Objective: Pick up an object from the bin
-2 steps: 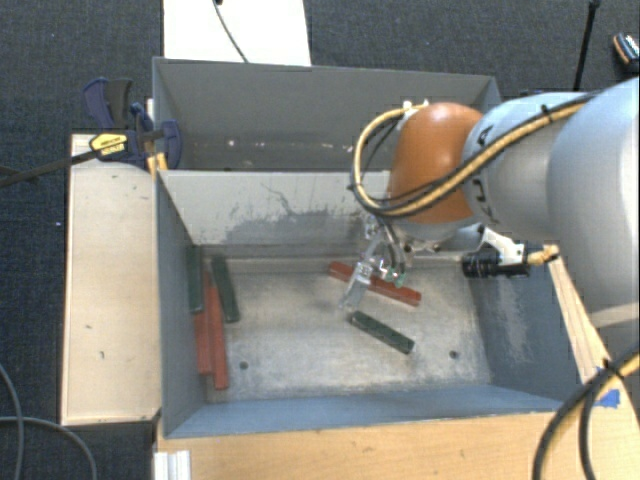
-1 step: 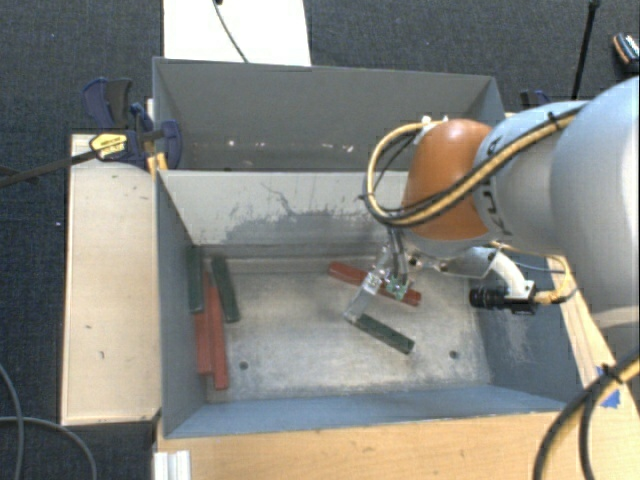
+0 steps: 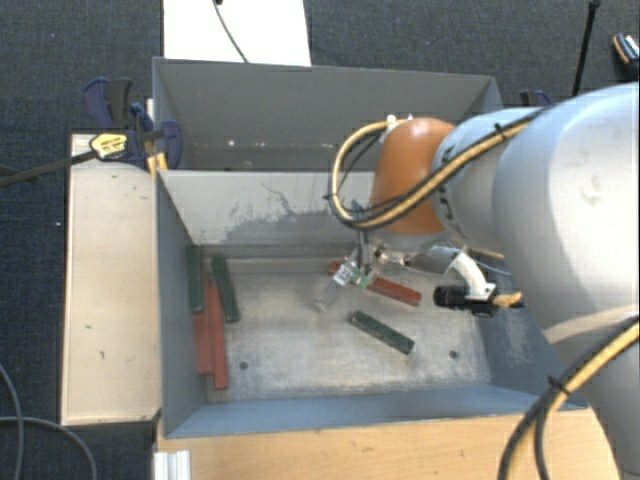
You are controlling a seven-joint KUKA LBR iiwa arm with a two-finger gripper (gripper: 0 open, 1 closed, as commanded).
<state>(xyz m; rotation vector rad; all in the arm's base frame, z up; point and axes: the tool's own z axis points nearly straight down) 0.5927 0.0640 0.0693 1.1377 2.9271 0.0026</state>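
Note:
My gripper (image 3: 351, 274) hangs low over the back middle of the bin, below the orange wrist cover. A thin red bar (image 3: 396, 291) lies flat right beside it and runs off to the right, its left end hidden under the gripper. Just in front of it a dark green bar (image 3: 381, 332) lies slantwise on the bin floor, apart from the gripper. I see nothing held.
Along the left wall lie two red bars (image 3: 210, 340) side by side, a dark green bar (image 3: 225, 289) and another green one (image 3: 193, 280) against the wall. The arm reaches in from the right and covers the bin's right side.

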